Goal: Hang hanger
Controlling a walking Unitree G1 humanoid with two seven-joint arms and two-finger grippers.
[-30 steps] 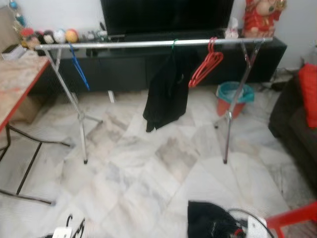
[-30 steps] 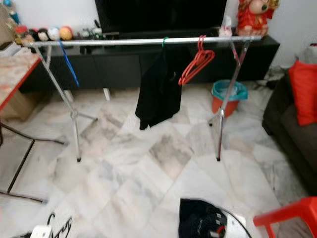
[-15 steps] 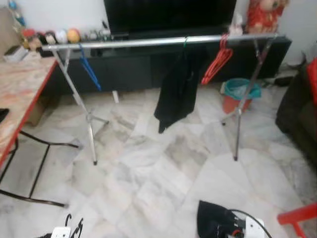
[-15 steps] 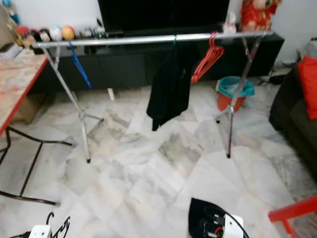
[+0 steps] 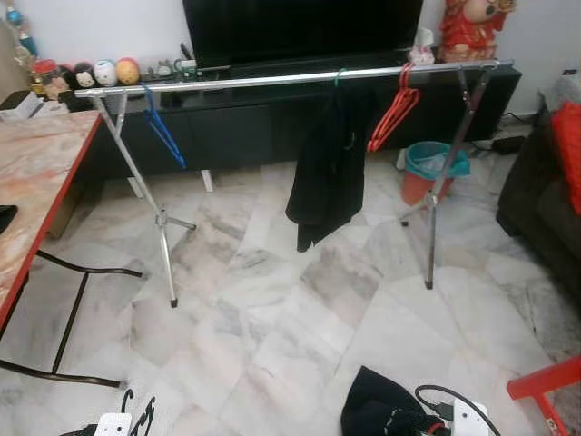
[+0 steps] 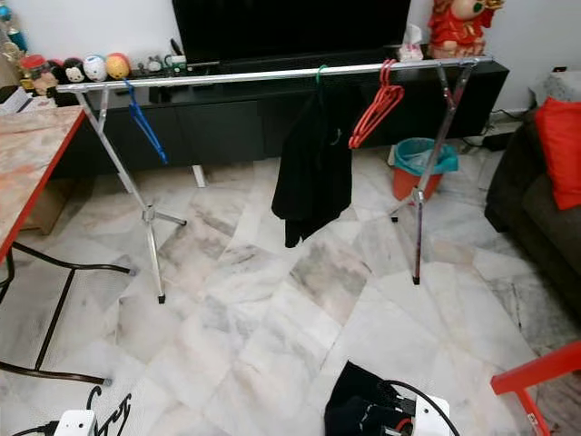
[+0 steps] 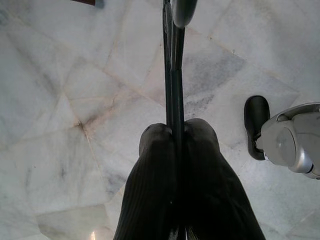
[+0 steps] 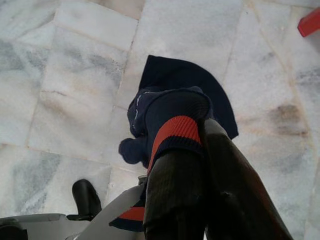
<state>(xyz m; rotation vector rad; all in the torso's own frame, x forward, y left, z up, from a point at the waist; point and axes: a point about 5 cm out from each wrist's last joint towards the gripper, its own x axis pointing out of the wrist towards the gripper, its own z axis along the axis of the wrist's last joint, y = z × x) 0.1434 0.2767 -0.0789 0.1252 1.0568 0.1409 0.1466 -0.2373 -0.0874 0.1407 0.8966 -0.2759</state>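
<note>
The left gripper (image 7: 177, 137) is pinched tight on a thin black hanger (image 7: 171, 75), high over the marble floor (image 5: 272, 318). The right gripper (image 8: 200, 150) squeezes a dark blue cloth (image 8: 175, 110) with a red stripe. The wrist views show these grips; the eye views show the far silver rail (image 5: 290, 79), holding a blue hanger (image 5: 163, 132), a black garment (image 5: 327, 173) and red hangers (image 5: 395, 109). The bench (image 5: 36, 173) is cut off at the edge.

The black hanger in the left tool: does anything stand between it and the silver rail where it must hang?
Nothing visible does. The left tool is shut on the black hanger high over the marble floor, which lies bare up to the silver rail. Free rail shows between the blue hanger and the black garment.
</note>
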